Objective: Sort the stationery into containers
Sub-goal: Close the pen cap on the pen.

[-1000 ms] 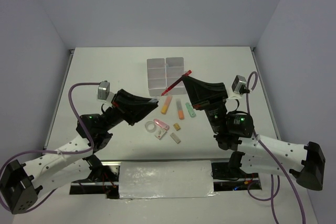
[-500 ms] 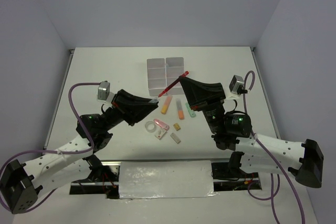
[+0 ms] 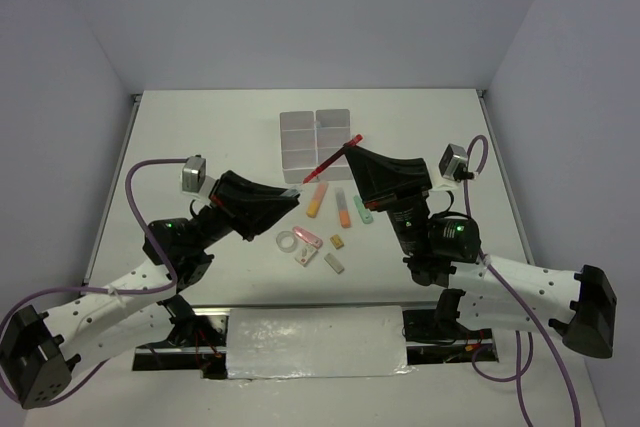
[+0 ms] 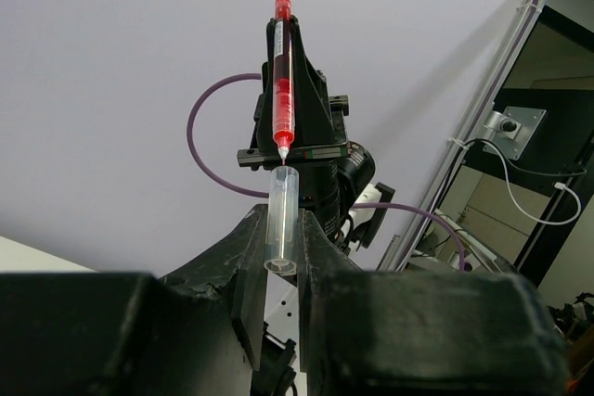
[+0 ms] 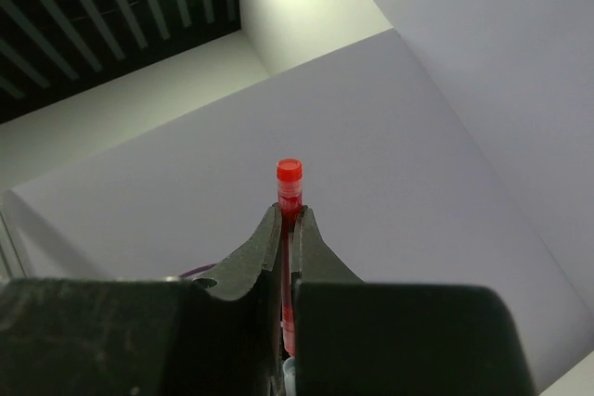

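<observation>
Left gripper (image 4: 281,271) nearly closed, clear pen cap (image 4: 283,215) clamped, mouth just beneath tip of red pen (image 4: 281,90). Tape ring (image 3: 290,242), erasers (image 3: 334,264), highlighters (image 3: 343,211) unsorted on table (image 3: 200,127). Nothing seen inside containers (image 3: 300,137). Right gripper (image 5: 290,229) shut tight on red pen, raised beside containers. Sorting judged barely begun.

Pen (image 3: 333,156): red throughout, with a pale label strip on the barrel. The tube-shaped cap (image 4: 281,220) is clear and colourless. Boxes (image 3: 300,137): white and semi-transparent, on a plain off-white table (image 3: 200,137) with no pattern. Loose items: peach-orange highlighter (image 3: 318,198), orange highlighter (image 3: 343,211), green highlighter (image 3: 362,209), clear tape ring (image 3: 290,242), pink-and-white eraser (image 3: 311,240). Fingers (image 4: 249,275) are black, arms (image 3: 520,287) white, cables (image 3: 140,197) purple.
</observation>
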`<action>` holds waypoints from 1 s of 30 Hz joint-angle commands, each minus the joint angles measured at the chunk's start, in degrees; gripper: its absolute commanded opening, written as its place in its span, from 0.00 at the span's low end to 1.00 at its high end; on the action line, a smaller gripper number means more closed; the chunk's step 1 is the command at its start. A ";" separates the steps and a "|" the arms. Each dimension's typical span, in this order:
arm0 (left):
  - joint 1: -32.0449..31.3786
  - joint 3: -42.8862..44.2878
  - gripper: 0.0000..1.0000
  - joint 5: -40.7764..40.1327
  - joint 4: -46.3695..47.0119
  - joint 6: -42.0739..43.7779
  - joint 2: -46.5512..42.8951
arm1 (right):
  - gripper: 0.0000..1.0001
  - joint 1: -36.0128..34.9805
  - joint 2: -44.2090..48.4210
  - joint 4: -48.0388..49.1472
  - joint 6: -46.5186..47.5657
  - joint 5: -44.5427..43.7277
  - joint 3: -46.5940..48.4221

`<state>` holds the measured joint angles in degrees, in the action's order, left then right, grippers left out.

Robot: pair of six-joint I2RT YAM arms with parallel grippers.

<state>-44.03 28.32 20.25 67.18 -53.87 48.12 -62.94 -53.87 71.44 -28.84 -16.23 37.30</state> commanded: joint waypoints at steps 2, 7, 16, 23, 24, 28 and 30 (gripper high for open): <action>-0.27 2.36 0.00 1.10 4.72 1.84 -0.57 | 0.00 -0.52 -0.54 3.53 0.54 0.06 1.20; -0.27 2.18 0.00 1.28 5.07 1.49 -0.31 | 0.00 -0.52 -1.50 3.45 -0.07 1.11 1.99; -0.27 2.80 0.00 1.72 3.93 1.75 -0.83 | 0.00 -0.52 -2.12 4.15 0.27 2.43 1.90; -0.27 2.27 0.00 1.11 4.45 1.31 -0.66 | 0.00 -0.52 -1.77 3.54 1.77 4.27 2.69; -0.18 2.36 0.00 1.02 4.45 1.05 -0.66 | 0.00 -0.61 -1.94 3.44 1.86 4.80 2.87; -0.27 4.03 0.00 1.90 4.10 -0.09 0.04 | 0.00 -0.52 -2.29 1.86 2.12 6.56 3.57; -0.27 4.38 0.00 1.90 3.92 -0.54 0.05 | 0.00 -0.61 -2.64 3.00 2.21 7.70 3.13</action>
<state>-44.05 29.82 21.34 67.44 -54.19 48.42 -63.02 -55.92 73.08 -28.18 -11.11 38.39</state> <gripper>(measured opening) 0.260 0.037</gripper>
